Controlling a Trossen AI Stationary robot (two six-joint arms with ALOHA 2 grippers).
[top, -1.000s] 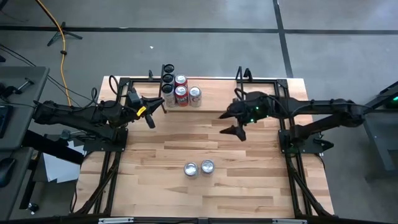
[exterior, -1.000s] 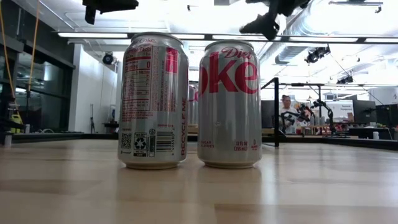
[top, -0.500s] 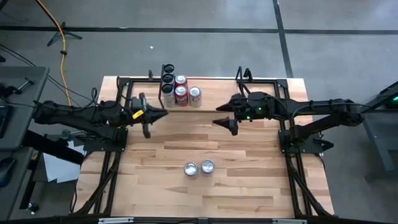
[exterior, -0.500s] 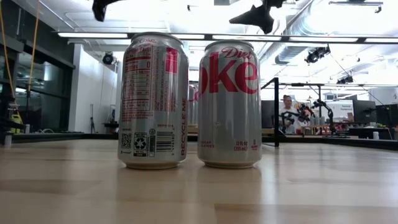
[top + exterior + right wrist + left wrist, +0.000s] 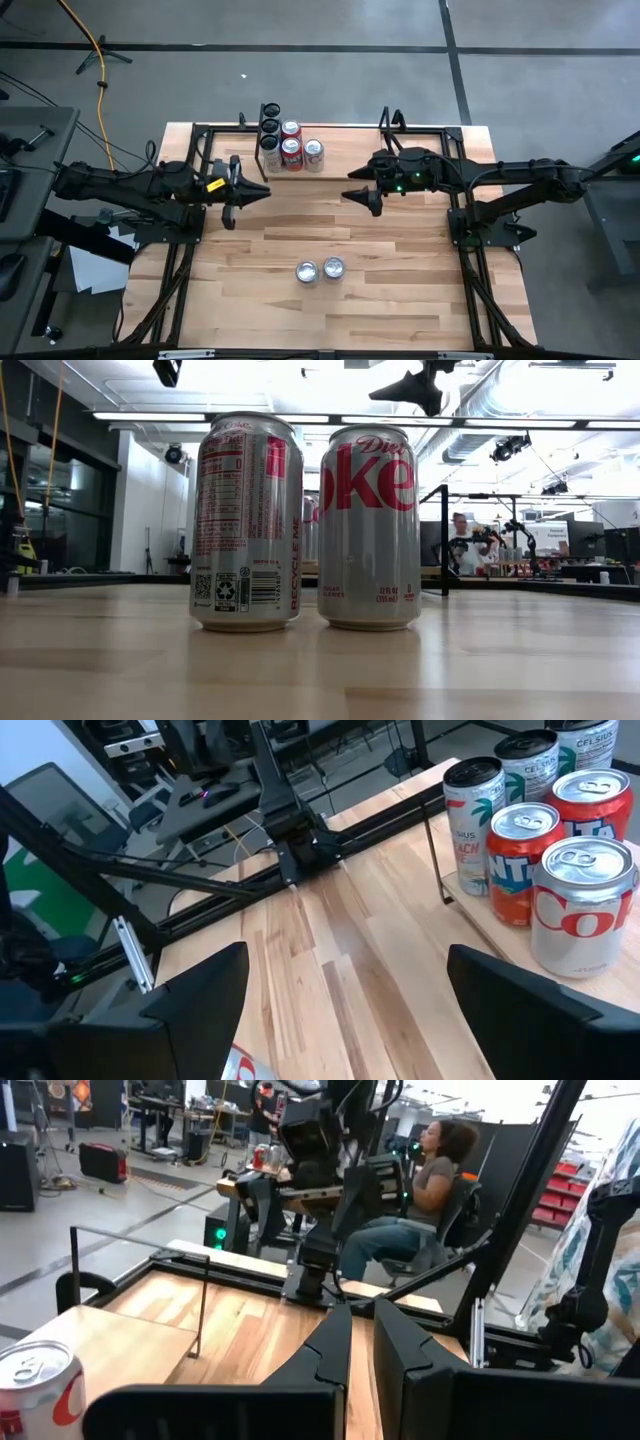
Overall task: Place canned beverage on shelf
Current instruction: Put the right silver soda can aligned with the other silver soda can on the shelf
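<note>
Left pincer (image 5: 262, 190) rotated, farther forward.

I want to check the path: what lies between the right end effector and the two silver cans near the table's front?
In the high view, only bare tabletop lies between the right end effector and the two silver cans.

grey floor (image 5: 330, 70), ceiling strip lights (image 5: 150, 416) — bright

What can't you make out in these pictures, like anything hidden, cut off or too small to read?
- Shelf, low view: hidden behind the two Diet Coke cans.
- Far shelf cans, right wrist view: cut off by the picture's edge, labels only partly readable.
- Can beside the left gripper, left wrist view: cropped at the corner, brand unclear.
- Right gripper, low view: only a dark silhouette against the ceiling lights.
- Table cans' labels, high view: only the tops show.
</note>
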